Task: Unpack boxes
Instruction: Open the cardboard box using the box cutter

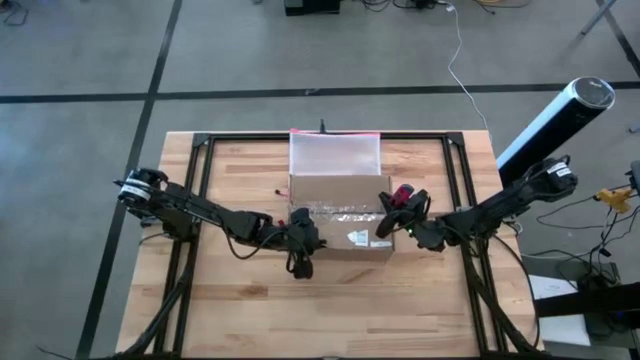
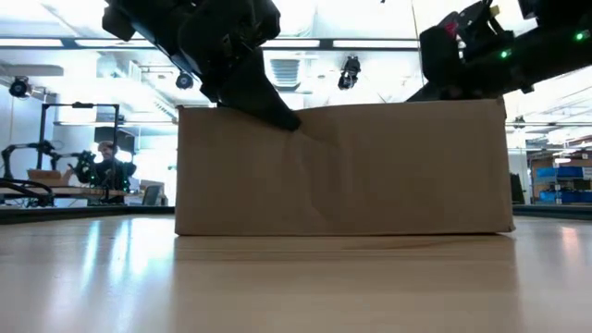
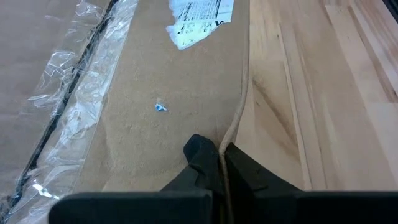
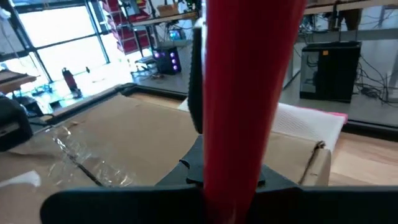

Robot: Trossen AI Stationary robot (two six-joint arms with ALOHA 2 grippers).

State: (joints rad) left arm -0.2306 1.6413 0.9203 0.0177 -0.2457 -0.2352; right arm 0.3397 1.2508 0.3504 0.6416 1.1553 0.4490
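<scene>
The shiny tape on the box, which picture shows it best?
The left wrist view: the tape runs long and crinkly down the box, close up. The high view shows it as a small shiny strip, the right wrist view shows part of it, and the low view shows only the box's side.

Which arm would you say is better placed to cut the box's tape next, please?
Probably the right: its gripper holds a red tool above the box, by the taped seam. The left gripper only pinches the box's front edge.
</scene>
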